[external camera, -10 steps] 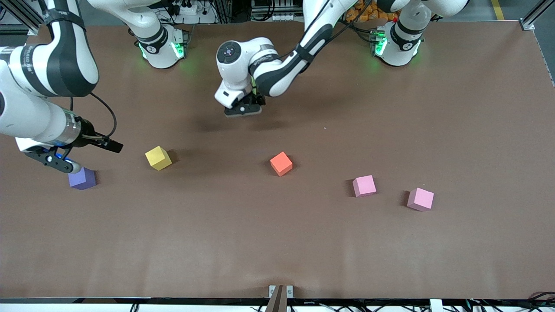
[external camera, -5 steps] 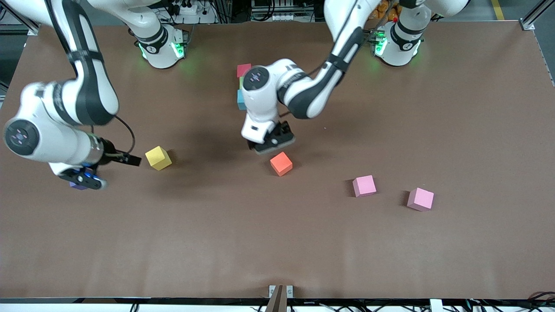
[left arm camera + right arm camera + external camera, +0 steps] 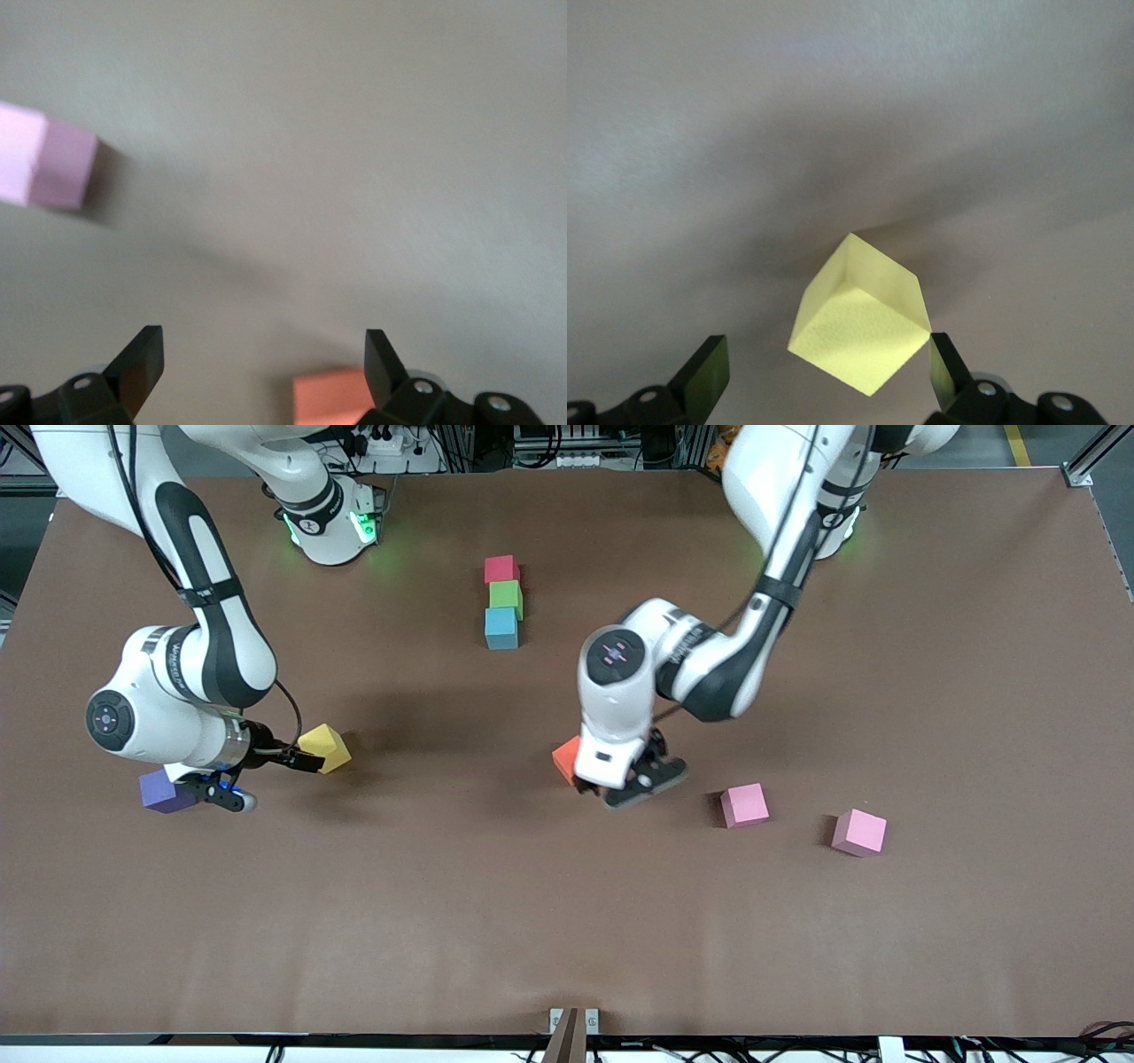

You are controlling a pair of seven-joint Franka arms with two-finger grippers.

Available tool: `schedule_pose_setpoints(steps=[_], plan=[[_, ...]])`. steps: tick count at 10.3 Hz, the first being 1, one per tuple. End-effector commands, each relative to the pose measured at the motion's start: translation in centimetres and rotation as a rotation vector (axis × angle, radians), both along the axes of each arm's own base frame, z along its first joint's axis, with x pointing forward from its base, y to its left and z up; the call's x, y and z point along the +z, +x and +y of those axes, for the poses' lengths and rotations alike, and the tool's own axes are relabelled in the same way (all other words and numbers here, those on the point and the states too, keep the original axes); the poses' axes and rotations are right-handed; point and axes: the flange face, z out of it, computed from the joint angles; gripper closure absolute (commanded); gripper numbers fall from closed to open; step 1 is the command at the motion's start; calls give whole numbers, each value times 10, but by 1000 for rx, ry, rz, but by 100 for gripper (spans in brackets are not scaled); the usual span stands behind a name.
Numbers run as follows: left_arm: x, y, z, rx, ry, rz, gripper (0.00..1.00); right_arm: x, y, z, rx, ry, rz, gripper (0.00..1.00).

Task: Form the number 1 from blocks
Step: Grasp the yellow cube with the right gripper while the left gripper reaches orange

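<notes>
The left gripper [image 3: 264,354] had its fingers [image 3: 142,363] spread wide and empty, above the orange block [image 3: 330,397]. In the left wrist view the block sat close against one finger, not centred in the gap. Lowering and closing from there risked that finger pushing the cube aside or turning it, so that the grip landed on a corner and the soft foam slipped out. In the front view the left gripper [image 3: 631,778] covered most of the orange block [image 3: 564,759], so how far it was above the surface could not be judged.

The right gripper [image 3: 828,367] also held its fingers [image 3: 707,372] apart with nothing between them, the yellow block [image 3: 859,328] lying just ahead of the tips and turned corner-on. Squeezing across that diagonal could spin the cube. In the front view the right gripper [image 3: 292,760] reached the yellow block [image 3: 325,747] from the right arm's end of the surface, with the purple cube [image 3: 164,790] near its wrist, where a low sweep might nudge it.

The red block [image 3: 500,568], green block [image 3: 506,593] and blue block [image 3: 500,628] stood in a touching column toward the robots' bases. A careless placement beside the blue one could knock that line crooked. Two pink cubes [image 3: 743,805] lay toward the left arm's end.
</notes>
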Motion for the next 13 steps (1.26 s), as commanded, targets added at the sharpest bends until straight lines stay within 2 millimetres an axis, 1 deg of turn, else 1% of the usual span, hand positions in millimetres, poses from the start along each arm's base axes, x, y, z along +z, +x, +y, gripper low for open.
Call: schedule_pose_setpoints(steps=[1, 2, 3, 4, 5, 6, 7, 8, 9, 10, 11, 12, 13], plan=[[33, 33, 58, -17, -9, -7, 0, -12, -10, -4, -121, -7, 39, 0], [47, 43, 81, -17, -7, -6, 0, -16, -10, 0, -177, -23, 56, 0], [51, 51, 107, -27, 13, 26, 0, -26, -11, 0, -201, -35, 69, 0], [59, 59, 129, -14, 20, 40, 0, -29, -9, -2, -231, -41, 61, 0], [62, 67, 150, 16, 14, 43, 0, -31, -9, -6, -252, -49, 63, 0], [60, 73, 165, 18, 5, 52, 0, -36, -10, -9, -259, -53, 71, 0], [45, 77, 178, -9, 2, 84, 0, -39, -11, -12, -265, -56, 77, 0], [28, 74, 179, -51, 3, 119, 0, -41, -12, -12, -264, -57, 81, 0], [27, 75, 191, -77, 3, 131, 0, -43, -15, -11, -261, -60, 87, 0], [15, 70, 195, -112, -5, 170, 0, -48, -20, -11, -260, -61, 100, 0], [5, 66, 194, -139, -8, 192, 0, -51, -24, -11, -257, -63, 111, 1], [1, 60, 184, -147, -5, 202, 0, -54, -27, -9, -255, -64, 118, 2], [0, 52, 166, -145, -22, 209, 0, -55, -28, -9, -253, -65, 120, 2]])
